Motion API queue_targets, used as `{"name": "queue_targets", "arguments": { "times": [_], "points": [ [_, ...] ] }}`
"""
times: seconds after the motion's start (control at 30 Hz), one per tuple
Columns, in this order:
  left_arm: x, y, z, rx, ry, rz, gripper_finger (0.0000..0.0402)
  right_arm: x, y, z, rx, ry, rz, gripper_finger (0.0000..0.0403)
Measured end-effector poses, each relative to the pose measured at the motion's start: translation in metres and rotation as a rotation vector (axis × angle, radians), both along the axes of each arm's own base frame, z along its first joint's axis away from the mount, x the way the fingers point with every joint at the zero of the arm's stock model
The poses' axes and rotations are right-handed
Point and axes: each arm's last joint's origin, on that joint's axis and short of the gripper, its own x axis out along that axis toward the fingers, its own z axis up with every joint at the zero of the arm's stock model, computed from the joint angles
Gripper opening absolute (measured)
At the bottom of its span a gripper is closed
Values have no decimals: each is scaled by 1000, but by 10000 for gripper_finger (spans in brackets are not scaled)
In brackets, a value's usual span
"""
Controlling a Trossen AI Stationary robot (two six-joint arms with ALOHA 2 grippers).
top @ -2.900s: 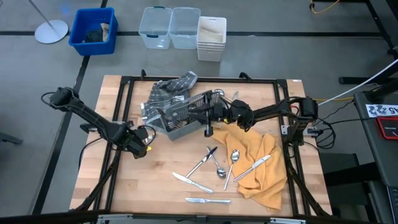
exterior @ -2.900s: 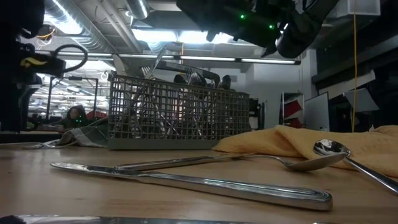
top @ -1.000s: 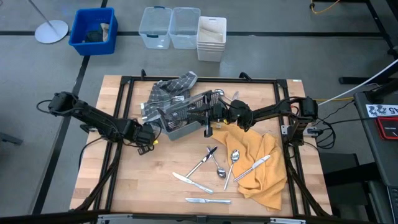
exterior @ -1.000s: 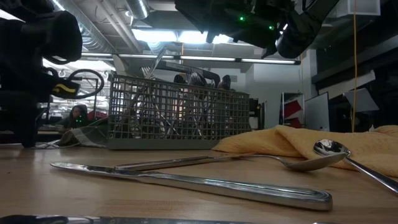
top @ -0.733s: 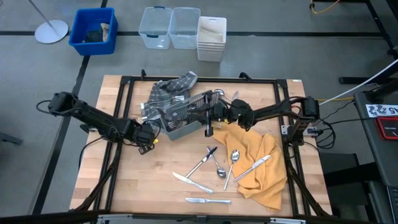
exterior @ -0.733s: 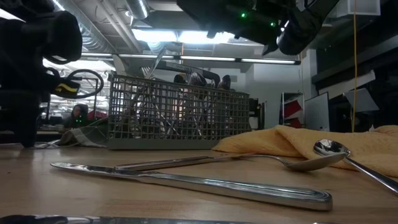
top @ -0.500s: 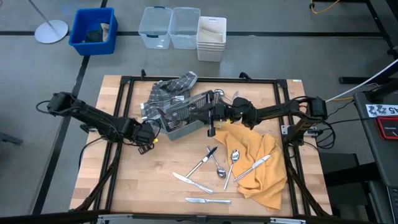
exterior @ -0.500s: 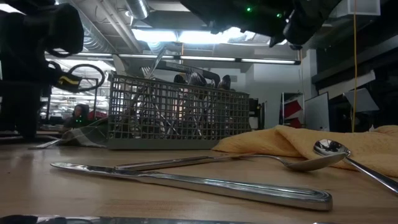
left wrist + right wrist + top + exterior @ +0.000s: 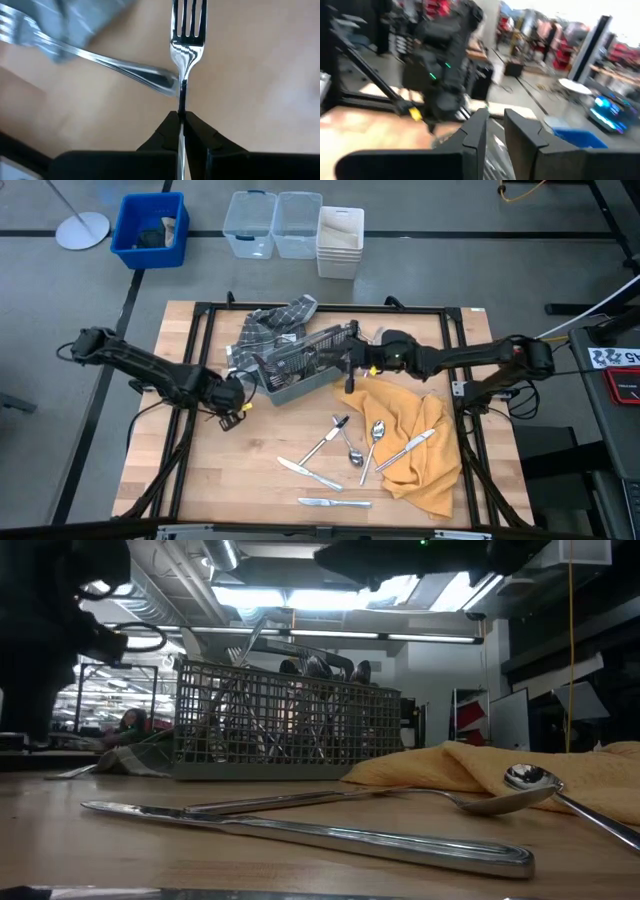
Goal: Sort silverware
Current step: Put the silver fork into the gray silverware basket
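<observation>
The sorting looks well underway but unfinished: many pieces of silverware stand in the grey mesh caddy (image 9: pixel 300 367) near the table's twelve o'clock, while several spoons and knives (image 9: pixel 345 450) lie loose around five and six o'clock, some on the yellow cloth (image 9: pixel 425 455). The left gripper (image 9: pixel 181 117), at about nine o'clock of the caddy, pinches a fork (image 9: pixel 187 37) by its handle, another fork (image 9: pixel 107 65) lying on the wood beneath. The right gripper (image 9: pixel 492 127) hovers at the caddy's three o'clock, its fingers slightly spread and apparently empty.
</observation>
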Motion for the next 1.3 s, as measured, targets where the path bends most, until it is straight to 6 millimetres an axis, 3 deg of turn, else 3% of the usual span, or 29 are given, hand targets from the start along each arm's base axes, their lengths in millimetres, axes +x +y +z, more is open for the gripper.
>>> {"name": "queue_targets", "arguments": {
  "times": [0.3,0.57,0.73,0.9,1.07,1.3],
  "points": [
    [3,-27,10,-202,-126,-27,3,-34,-3,16,-3,147,-214,72],
    [31,-52,32,-258,-579,-156,5,-61,-6,33,-22,171,-416,72],
    [49,-52,53,-87,-897,-223,3,-71,-7,34,-55,217,-482,72],
    [61,-44,76,215,-1136,-275,6,-73,-7,27,-70,302,-482,72],
    [68,-28,93,508,-1229,-267,4,-77,-6,17,-83,413,-476,72],
    [81,0,104,788,-1250,-228,10,-80,-6,10,-53,476,-475,72]
  ]
}}
